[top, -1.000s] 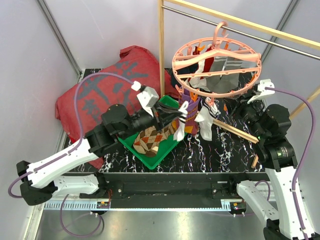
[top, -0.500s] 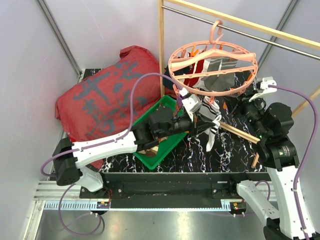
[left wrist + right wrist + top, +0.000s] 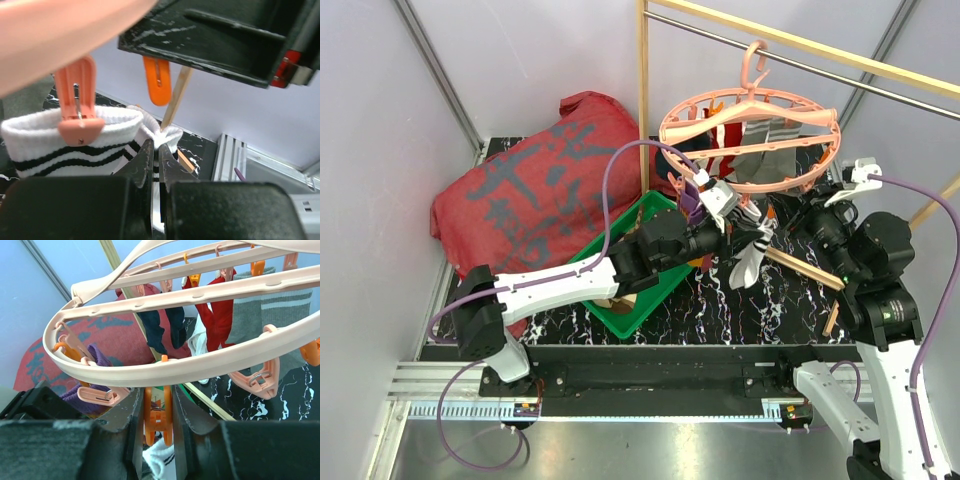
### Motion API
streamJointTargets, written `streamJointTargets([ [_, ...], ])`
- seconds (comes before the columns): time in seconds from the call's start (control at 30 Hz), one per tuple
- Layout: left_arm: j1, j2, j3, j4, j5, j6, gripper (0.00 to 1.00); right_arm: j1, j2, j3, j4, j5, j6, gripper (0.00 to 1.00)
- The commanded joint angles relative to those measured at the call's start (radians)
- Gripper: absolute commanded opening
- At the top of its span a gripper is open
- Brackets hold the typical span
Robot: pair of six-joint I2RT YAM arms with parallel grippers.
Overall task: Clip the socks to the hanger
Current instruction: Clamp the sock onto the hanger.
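Your left gripper (image 3: 156, 146) clamped tight on cuff of white black-striped sock (image 3: 45, 131), holding it up just under round salmon-pink plastic hanger (image 3: 664, 128). Your right gripper (image 3: 157, 396) pinching orange plastic clip (image 3: 158, 416) on hanger rim, sock directly below.

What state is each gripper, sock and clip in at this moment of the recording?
left gripper: shut on the white striped sock.
right gripper: shut on an orange clip.
pink clip: closed on the white striped sock's cuff.
hanger: hung by its hook on the metal rail.
grey sock: clipped, hanging.
red sock: clipped, hanging.
navy sock: clipped, hanging.
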Motion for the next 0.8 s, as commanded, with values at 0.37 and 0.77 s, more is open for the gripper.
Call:
streamJointTargets([
  [0.37, -0.001, 0.001, 0.041, 0.136, -0.034, 0.021, 0.00, 0.002, -0.028, -0.040, 0.037, 0.105, 0.085, 0.12],
  [0.77, -0.003, -0.016, 0.021, 0.151, -0.025, 0.018, 0.00, 0.002, -0.039, -0.063, 0.056, 0.171, 0.111, 0.13],
])
